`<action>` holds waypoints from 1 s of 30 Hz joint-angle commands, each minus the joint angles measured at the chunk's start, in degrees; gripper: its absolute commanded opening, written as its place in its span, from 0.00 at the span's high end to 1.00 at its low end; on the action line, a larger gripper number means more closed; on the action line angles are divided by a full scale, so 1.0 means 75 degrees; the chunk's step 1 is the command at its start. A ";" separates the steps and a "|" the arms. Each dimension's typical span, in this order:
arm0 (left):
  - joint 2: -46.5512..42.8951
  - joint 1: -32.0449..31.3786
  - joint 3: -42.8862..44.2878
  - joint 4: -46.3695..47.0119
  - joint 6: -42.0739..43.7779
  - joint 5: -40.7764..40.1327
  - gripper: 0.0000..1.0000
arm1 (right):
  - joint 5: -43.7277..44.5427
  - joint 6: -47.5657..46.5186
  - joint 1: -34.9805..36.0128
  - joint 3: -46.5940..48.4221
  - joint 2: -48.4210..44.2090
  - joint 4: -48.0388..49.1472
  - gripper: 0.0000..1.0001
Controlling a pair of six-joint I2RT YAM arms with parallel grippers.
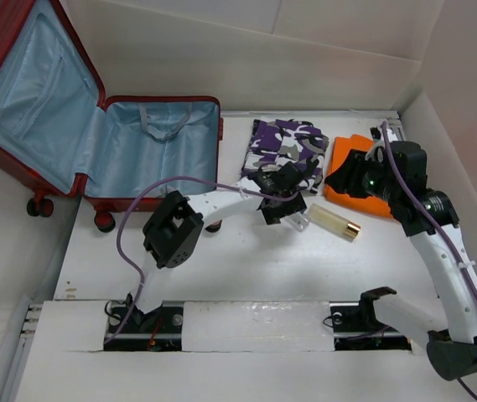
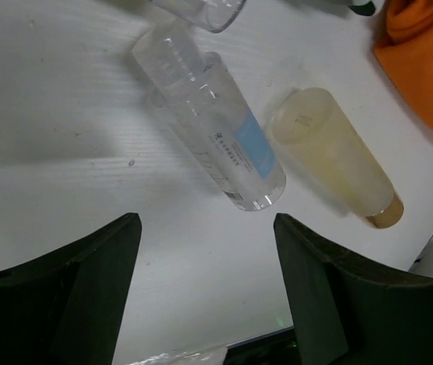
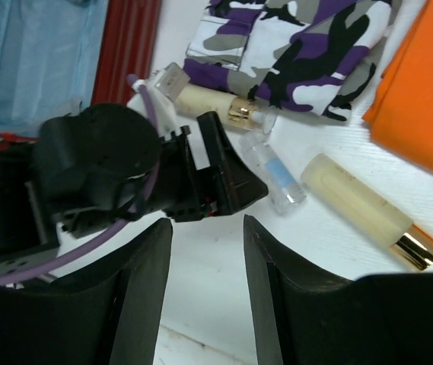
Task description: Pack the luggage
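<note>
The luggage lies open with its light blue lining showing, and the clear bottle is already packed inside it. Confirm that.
The luggage does lie open with its light blue lining showing, but the clear bottle is not inside it: it lies on the white table beside a cream tube, in front of the open left pincer. The left wrist view shows this.

Txt on clear bottle [image 2: 208, 114] label [image 2: 251, 146] too small to read.
</note>
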 commanded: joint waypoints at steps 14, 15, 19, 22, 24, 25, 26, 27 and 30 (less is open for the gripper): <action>0.1228 0.0034 0.1421 -0.0672 -0.2946 -0.0751 0.36 | -0.0964 -0.0560 0.0831 0.0063 -0.0861 -0.0008 0.50; 0.1392 0.0034 0.1585 -0.0754 -0.2947 -0.0844 0.36 | -0.0964 -0.0629 0.0924 0.0063 -0.0861 -0.0008 0.50; 0.1651 0.0034 0.1668 -0.0966 -0.3017 -0.1043 0.36 | -0.0964 -0.0630 0.1066 0.0132 -0.1012 -0.0079 0.50; 0.1722 0.0034 0.1739 -0.1387 -0.3017 -0.1195 0.36 | -0.0860 -0.0630 0.1206 0.0133 -0.1013 -0.0079 0.50; 0.1722 0.0034 0.1657 -0.1551 -0.3017 -0.1196 0.38 | -0.0765 -0.0700 0.1276 0.0133 -0.1083 -0.0079 0.49; 0.1722 0.0034 0.1506 -0.1633 -0.3017 -0.1266 0.44 | -0.0684 -0.0700 0.1277 0.0133 -0.1083 -0.0079 0.49; 0.1652 0.0034 0.1400 -0.1634 -0.3017 -0.1267 0.49 | -0.0683 -0.0700 0.1277 0.0133 -0.1083 -0.0079 0.49; 0.1652 0.0034 0.1294 -0.1634 -0.2924 -0.1267 0.56 | -0.0613 -0.0700 0.1277 0.0133 -0.1083 -0.0079 0.49; 0.1394 -0.0036 0.0884 -0.1809 -0.2737 -0.1267 0.77 | -0.0613 -0.0700 0.1277 0.0133 -0.1083 -0.0079 0.49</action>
